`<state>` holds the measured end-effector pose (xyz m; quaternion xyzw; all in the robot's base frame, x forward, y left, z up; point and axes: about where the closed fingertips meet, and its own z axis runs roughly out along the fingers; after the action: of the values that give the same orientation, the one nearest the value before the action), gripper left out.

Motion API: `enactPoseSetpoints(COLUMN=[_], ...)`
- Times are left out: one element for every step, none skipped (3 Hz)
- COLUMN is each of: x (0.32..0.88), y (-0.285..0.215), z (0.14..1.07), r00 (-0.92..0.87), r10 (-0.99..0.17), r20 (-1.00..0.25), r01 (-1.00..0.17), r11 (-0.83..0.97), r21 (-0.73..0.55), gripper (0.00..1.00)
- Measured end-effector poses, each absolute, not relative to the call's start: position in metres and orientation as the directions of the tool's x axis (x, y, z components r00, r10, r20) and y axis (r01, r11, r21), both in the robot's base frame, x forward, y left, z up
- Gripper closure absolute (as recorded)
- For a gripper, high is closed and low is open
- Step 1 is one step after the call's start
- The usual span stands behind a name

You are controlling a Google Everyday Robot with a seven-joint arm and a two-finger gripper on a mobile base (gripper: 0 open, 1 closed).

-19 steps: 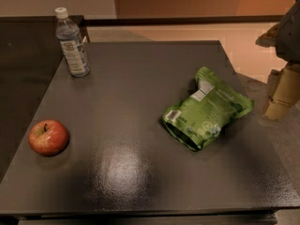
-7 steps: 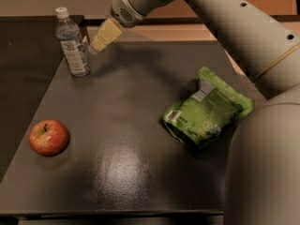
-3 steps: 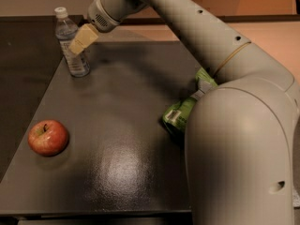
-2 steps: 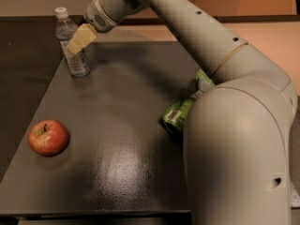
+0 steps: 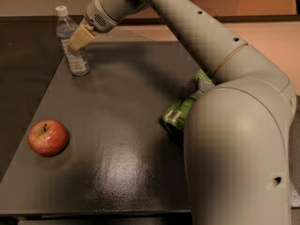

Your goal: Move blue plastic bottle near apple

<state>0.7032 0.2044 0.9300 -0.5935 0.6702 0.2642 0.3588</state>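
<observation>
Gripper (image 5: pixel 76 41): tan-tipped, at the far left corner of the table, in front of the upper body of the blue plastic bottle (image 5: pixel 78 63). Wide or narrow: cannot tell. Contact with the bottle: cannot tell.

Arm (image 5: pixel 220 64): pale grey, reaching from the right foreground diagonally up and left to the gripper; its bulk fills the lower right of the view.

Blue plastic bottle: upright, white cap on, standing near the far left corner of the table, well apart from the apple. Clear, blue-tinted wall; fill level not readable.

Green bag (image 5: pixel 179 115): crumpled packet with a pale label, lying flat right of the table's centre, largely hidden behind the arm. Contents not visible.

Apple (image 5: pixel 48 137): red with yellowish patches, stem up, alone near the left edge toward the front of the table.

Table (image 5: pixel 122 125): dark, slightly glossy top with a soft light reflection near the front.

Surroundings: a second dark surface adjoining at left; tan wall and floor tones behind.
</observation>
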Motion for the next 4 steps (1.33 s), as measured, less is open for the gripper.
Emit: enactPoseSetpoints(x=[0.697,0.697,0.696,0.683], y=[0.200,0.203,0.205,0.209], z=[0.933,0.931,0.929,0.931], r00=[-0.034,-0.035,-0.035,-0.016], r10=[-0.598,-0.600,-0.600,-0.590], r20=[-0.801,-0.800,-0.799,-0.807], r01=[-0.988,-0.989,-0.989,-0.992], r11=[0.142,0.138,0.134,0.111], r21=[-0.064,-0.061,-0.058,-0.062], gripper=[0.64,0.88,1.00,1.00])
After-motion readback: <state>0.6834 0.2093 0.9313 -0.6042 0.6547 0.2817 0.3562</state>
